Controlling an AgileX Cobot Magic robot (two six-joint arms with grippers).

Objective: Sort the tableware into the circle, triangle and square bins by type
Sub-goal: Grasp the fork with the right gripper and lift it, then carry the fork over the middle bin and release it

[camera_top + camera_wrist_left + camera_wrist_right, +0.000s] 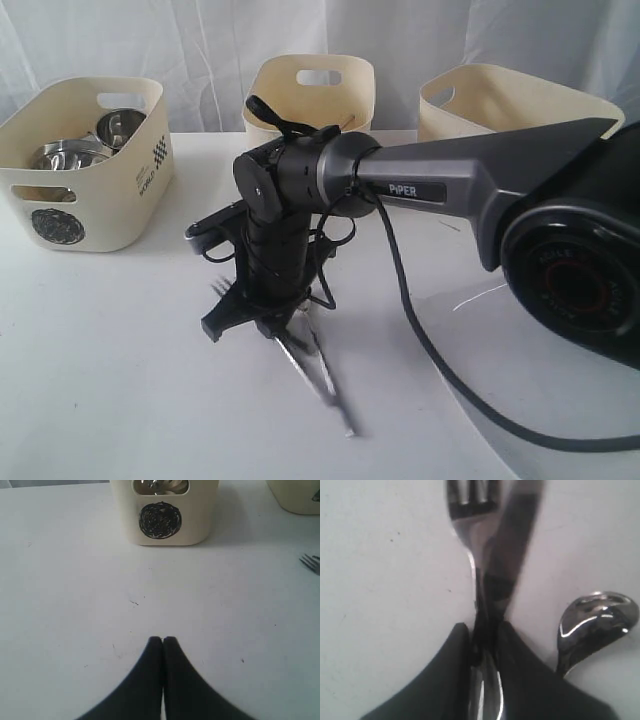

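White tabletop before a pale curtain: the right gripper (pixel 482 630) is pinching cutlery while three cream bins are standing behind.

Its two dark fingers (pixel 445 670) are clamping the fork (pixel 465 535) and the knife (pixel 520 535) where they are crossing, apparently so that both are handled as one type. The spoon (pixel 597 617) is lying just beside them, untouched on the table. The left gripper (pixel 163 641) is hovering with its fingers pressed together, holding nothing, probably idling out of the way. Farther out, the circle bin (pixel 110 190) is sitting at the left, already holding steel mugs (pixel 120 125). The small middle bin (pixel 310 100) and the wide right bin (pixel 500 100) are standing along the back edge, well apart from the cutlery.
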